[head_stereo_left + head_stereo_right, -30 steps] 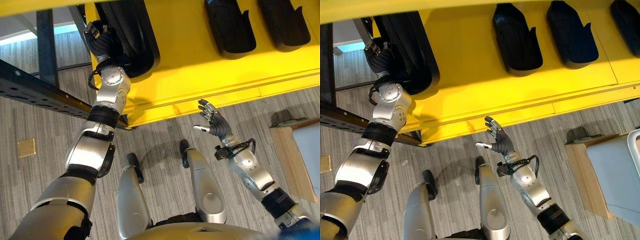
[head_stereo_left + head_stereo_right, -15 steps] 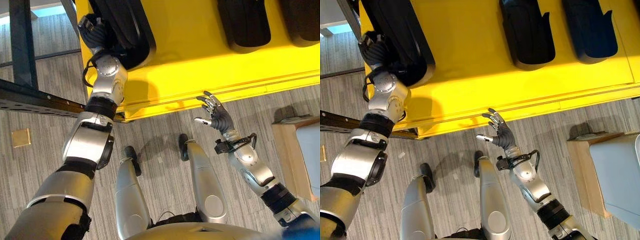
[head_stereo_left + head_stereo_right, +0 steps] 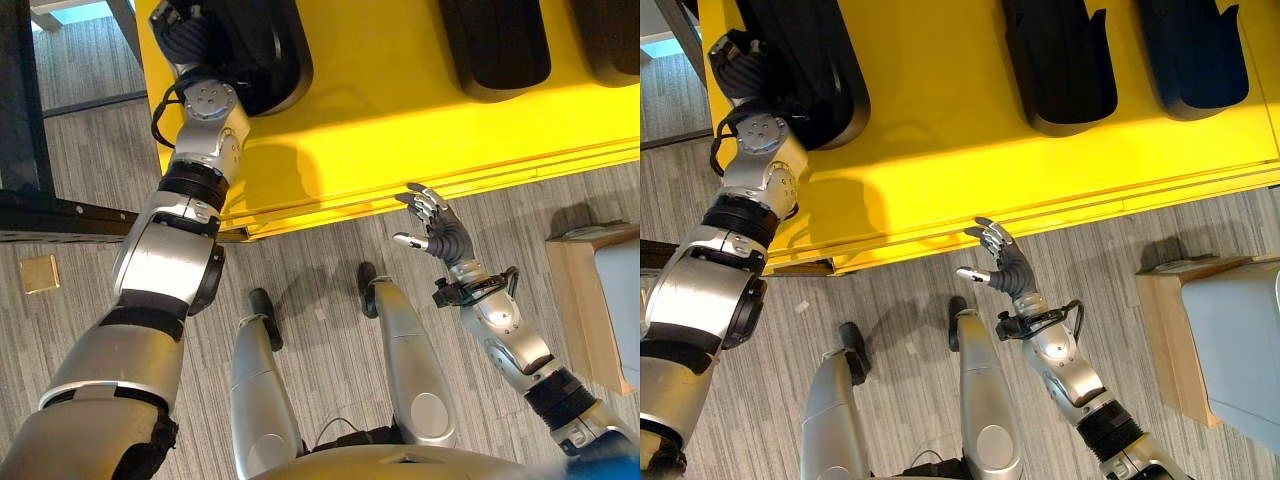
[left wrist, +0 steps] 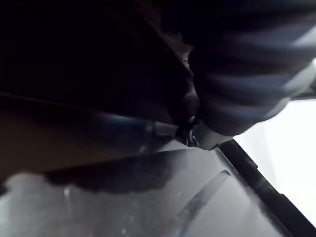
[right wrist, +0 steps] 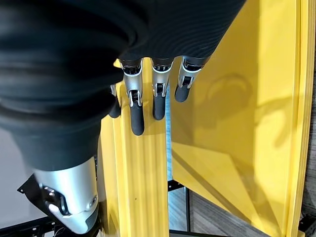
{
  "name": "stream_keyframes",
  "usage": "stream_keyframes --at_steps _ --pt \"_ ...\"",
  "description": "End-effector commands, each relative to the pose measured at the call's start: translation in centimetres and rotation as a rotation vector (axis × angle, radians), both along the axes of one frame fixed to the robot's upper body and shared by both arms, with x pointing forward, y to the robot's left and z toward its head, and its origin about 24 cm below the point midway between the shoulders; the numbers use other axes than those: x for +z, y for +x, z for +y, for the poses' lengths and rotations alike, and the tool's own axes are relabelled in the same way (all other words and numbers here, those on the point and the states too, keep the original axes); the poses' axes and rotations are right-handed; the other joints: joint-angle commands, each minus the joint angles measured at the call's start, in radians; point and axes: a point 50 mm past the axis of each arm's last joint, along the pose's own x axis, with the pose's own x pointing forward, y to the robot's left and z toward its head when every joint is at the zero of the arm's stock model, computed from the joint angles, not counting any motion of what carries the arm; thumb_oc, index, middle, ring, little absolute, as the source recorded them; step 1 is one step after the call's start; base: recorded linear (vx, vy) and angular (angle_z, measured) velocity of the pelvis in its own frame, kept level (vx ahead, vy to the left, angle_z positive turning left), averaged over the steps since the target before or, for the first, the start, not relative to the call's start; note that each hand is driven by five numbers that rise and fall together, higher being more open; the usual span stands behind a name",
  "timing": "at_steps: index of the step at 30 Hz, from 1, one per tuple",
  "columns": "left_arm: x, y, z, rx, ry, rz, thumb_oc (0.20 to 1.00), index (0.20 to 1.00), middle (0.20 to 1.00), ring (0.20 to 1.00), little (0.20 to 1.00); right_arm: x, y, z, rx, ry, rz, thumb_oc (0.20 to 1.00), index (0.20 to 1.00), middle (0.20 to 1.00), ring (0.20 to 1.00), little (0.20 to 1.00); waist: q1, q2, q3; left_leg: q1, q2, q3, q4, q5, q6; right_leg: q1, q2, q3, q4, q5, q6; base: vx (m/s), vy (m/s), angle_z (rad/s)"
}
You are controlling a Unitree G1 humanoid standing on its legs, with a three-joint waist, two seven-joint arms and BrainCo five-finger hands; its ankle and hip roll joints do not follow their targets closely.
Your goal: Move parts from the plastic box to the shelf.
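A yellow shelf [image 3: 400, 110] carries three black moulded parts. My left hand [image 3: 185, 40] reaches the leftmost black part [image 3: 265, 50] at the shelf's left end, and its dark cover [image 3: 735, 60] lies against that part. Its fingers are hidden behind the part, which shows dark and close [image 4: 89, 74] in the left wrist view. Two more black parts [image 3: 1060, 60] [image 3: 1195, 50] lie further right on the shelf. My right hand [image 3: 437, 228] hangs open in front of the shelf's front edge, holding nothing, with its fingers [image 5: 137, 111] straight. The grey plastic box [image 3: 1240, 340] stands at the right.
A wooden stand [image 3: 575, 300] holds the box at the right edge. A black metal beam [image 3: 60, 215] crosses the left side beside the shelf's corner. A small tan square [image 3: 40, 273] lies on the striped floor.
The whole picture has shifted, so the camera moved. My left hand stays against the leftmost black part. The right hand keeps its open pose below the shelf edge.
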Motion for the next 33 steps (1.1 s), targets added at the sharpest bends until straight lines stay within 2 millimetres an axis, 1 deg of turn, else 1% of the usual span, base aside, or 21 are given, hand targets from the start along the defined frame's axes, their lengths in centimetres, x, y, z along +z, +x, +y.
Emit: stream_keyframes --at_steps 1,7,8,10,12,15,21,23,30,31,32,33 --pt "2.5 -0.4 0.5 0.01 0.033 -0.074 0.2 0.2 0.2 0.2 0.2 -0.3 -0.4 0.3 0.015 0.048 0.006 1.0 1.0 1.0 1.0 1.0 -0.014 0.015 -0.077 0.008 0.046 -0.068 -0.001 -0.028 -0.012 0.022 -0.08 0.076 -0.056 0.051 0.099 0.0 0.0 0.0" --pt "1.7 -0.1 0.3 0.001 0.03 -0.045 0.2 0.2 0.2 0.2 0.2 -0.5 -0.6 0.3 0.021 0.043 0.016 1.0 1.0 1.0 1.0 1.0 -0.021 0.016 -0.075 -0.002 0.048 -0.064 -0.001 -0.025 -0.013 0.006 -0.076 0.084 -0.056 0.055 0.097 0.0 0.0 0.0" --pt "1.3 0.0 0.3 0.001 0.029 -0.03 0.2 0.2 0.2 0.2 0.2 -0.7 -0.7 0.4 0.02 0.047 0.025 1.0 1.0 1.0 1.0 1.0 -0.022 0.016 -0.074 -0.001 0.048 -0.064 -0.003 -0.026 -0.013 0.004 -0.074 0.086 -0.057 0.056 0.096 0.0 0.0 0.0" --pt "0.7 0.1 -0.2 -0.013 0.014 -0.018 0.2 0.2 0.2 0.2 0.2 -1.0 -0.8 0.4 0.025 0.041 0.036 1.0 1.0 1.0 1.0 1.0 -0.023 0.012 -0.072 0.0 0.049 -0.062 -0.003 -0.027 -0.015 0.002 -0.072 0.089 -0.057 0.056 0.096 0.0 0.0 0.0" --pt "0.0 0.3 -0.9 -0.036 -0.039 -0.006 0.2 0.2 0.2 0.2 0.2 -1.1 -0.9 0.5 0.031 0.042 0.044 1.0 1.0 1.0 1.0 1.0 -0.025 0.01 -0.07 -0.005 0.052 -0.061 0.0 -0.028 -0.017 -0.004 -0.071 0.091 -0.053 0.055 0.096 0.0 0.0 0.0" --pt "-0.4 0.4 -1.3 -0.056 -0.077 -0.003 0.2 0.2 0.2 0.2 0.2 -1.3 -1.0 0.5 0.03 0.042 0.052 1.0 1.0 1.0 1.0 1.0 -0.025 0.008 -0.068 -0.008 0.053 -0.062 0.002 -0.029 -0.017 -0.008 -0.069 0.089 -0.049 0.054 0.094 0.0 0.0 0.0" --pt "-1.2 0.6 -2.0 -0.072 -0.085 0.021 0.2 0.2 0.2 0.2 0.2 -1.6 -1.1 0.6 0.039 0.044 0.066 1.0 1.0 1.0 1.0 1.0 -0.025 0.005 -0.067 -0.012 0.054 -0.062 0.005 -0.031 -0.017 -0.01 -0.069 0.091 -0.046 0.053 0.092 0.0 0.0 0.0" --pt "-1.6 0.7 -2.5 -0.087 -0.096 0.033 0.2 0.2 0.2 0.2 0.2 -1.6 -1.1 0.7 0.043 0.042 0.067 1.0 1.0 1.0 1.0 1.0 -0.025 0.003 -0.065 -0.013 0.053 -0.063 0.007 -0.031 -0.017 -0.008 -0.07 0.091 -0.046 0.054 0.093 0.0 0.0 0.0" --pt "-2.0 0.8 -3.3 -0.109 -0.12 0.042 0.2 0.2 0.2 0.2 0.2 -1.5 -1.0 0.6 0.041 0.038 0.063 1.0 1.0 1.0 1.0 1.0 -0.026 0.001 -0.063 -0.012 0.053 -0.062 0.006 -0.032 -0.018 -0.01 -0.068 0.093 -0.045 0.055 0.093 0.0 0.0 0.0" --pt "-1.9 0.9 -3.4 -0.116 -0.123 0.043 0.561 0.561 0.561 0.561 0.561 -1.5 -1.1 0.7 0.042 0.038 0.065 1.0 1.0 1.0 1.0 1.0 -0.026 0.001 -0.062 -0.012 0.054 -0.062 0.005 -0.031 -0.018 -0.01 -0.067 0.095 -0.046 0.054 0.093 0.0 0.0 0.0" --pt "-1.9 0.9 -3.4 -0.117 -0.128 0.041 1.0 1.0 1.0 1.0 1.0 -1.5 -1.0 0.7 0.043 0.039 0.066 1.0 1.0 1.0 1.0 1.0 -0.026 0.0 -0.061 -0.012 0.055 -0.062 0.006 -0.032 -0.018 -0.01 -0.066 0.095 -0.046 0.054 0.092 0.0 0.0 0.0" --pt "-1.9 0.9 -3.4 -0.118 -0.13 0.042 1.0 1.0 1.0 1.0 1.0 -1.5 -1.0 0.6 0.038 0.038 0.066 1.0 1.0 1.0 1.0 1.0 -0.026 -0.001 -0.06 -0.012 0.055 -0.062 0.008 -0.033 -0.017 -0.008 -0.065 0.096 -0.047 0.054 0.092 0.0 0.0 0.0"
